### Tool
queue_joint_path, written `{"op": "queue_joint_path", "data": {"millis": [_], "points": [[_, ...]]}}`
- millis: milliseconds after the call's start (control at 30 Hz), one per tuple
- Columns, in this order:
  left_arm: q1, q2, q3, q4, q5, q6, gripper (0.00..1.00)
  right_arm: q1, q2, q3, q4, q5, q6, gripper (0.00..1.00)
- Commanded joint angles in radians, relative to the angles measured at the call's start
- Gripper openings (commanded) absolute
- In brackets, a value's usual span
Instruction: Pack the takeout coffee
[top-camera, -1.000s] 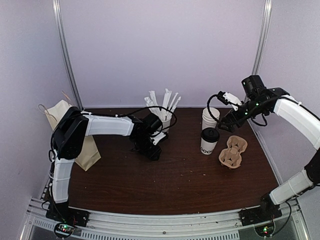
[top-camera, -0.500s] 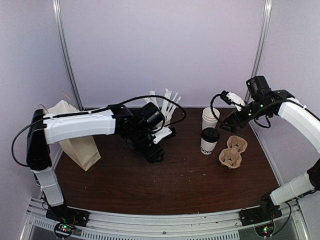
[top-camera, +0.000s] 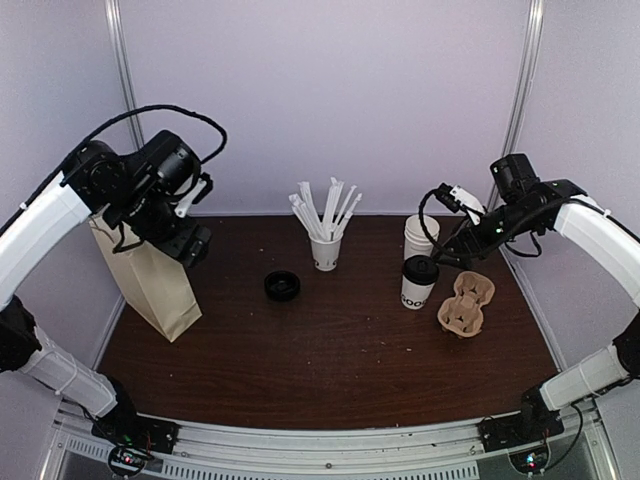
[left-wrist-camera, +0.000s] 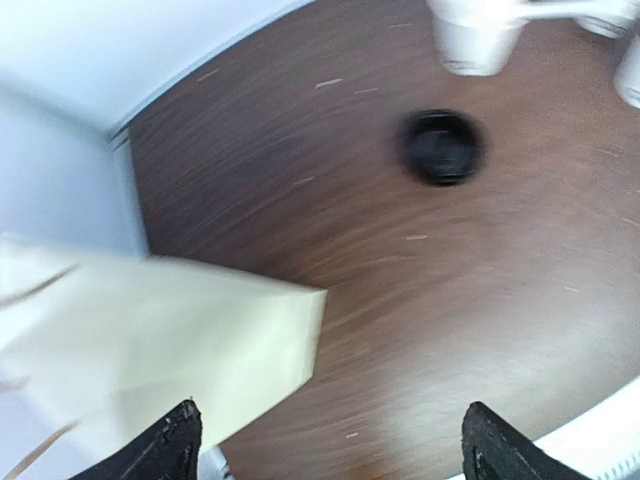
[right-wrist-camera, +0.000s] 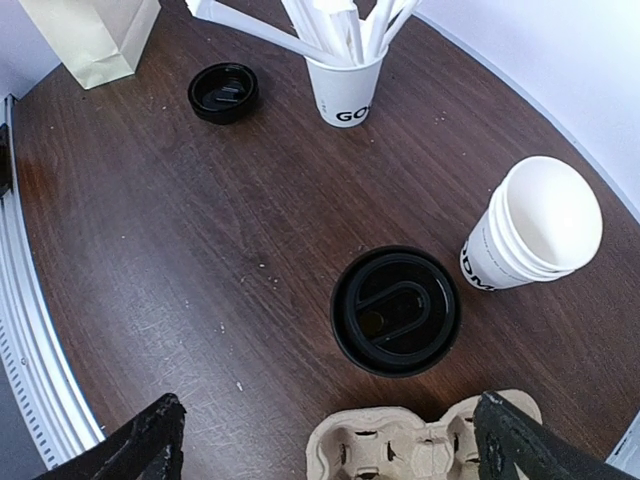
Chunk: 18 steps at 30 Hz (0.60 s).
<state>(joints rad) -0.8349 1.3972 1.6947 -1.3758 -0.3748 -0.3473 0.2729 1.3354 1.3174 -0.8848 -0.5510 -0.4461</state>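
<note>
Two-handed and empty: hanging right claw (right-wrist-camera: 335, 445) spread wide above takeout coffee (top-camera: 416, 290), standing upright on bench (top-camera: 330, 350) just beside stacked cups (top-camera: 421, 232) and cardboard carrier (top-camera: 466, 303); holding left claw (left-wrist-camera: 332, 445) agape over paper bag (top-camera: 150, 280). Judging cup light, crushable, spill-prone; favouring gentle mid-wall hold below lid (right-wrist-camera: 396, 311).

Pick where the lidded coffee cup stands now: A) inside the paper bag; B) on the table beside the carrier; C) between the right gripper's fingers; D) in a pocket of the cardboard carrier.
B: the lidded coffee cup stands on the table next to the cardboard carrier, whose pockets are empty.
</note>
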Motion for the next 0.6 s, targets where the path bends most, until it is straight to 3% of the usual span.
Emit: {"op": "queue_joint_path", "data": {"millis": [0, 200, 400, 467, 567], "points": [[0.131, -0.061, 0.026, -0.173, -0.144, -0.047, 0.92, -0.006, 0.008, 0.003, -0.024, -0.074, -0.020, 1.00], [0.216, -0.060, 0.014, -0.141, -0.138, -0.002, 0.93, -0.007, -0.006, -0.024, -0.028, -0.082, -0.026, 1.00], [0.379, -0.007, -0.019, -0.115, -0.033, 0.034, 0.92, -0.006, -0.021, -0.012, -0.082, -0.117, -0.071, 1.00], [0.426, 0.033, 0.007, -0.131, 0.049, 0.054, 0.86, -0.008, -0.016, -0.012, -0.119, -0.115, -0.101, 1.00], [0.438, 0.063, 0.002, -0.124, 0.136, 0.060, 0.68, -0.013, -0.009, -0.044, -0.136, -0.114, -0.116, 1.00]]}}
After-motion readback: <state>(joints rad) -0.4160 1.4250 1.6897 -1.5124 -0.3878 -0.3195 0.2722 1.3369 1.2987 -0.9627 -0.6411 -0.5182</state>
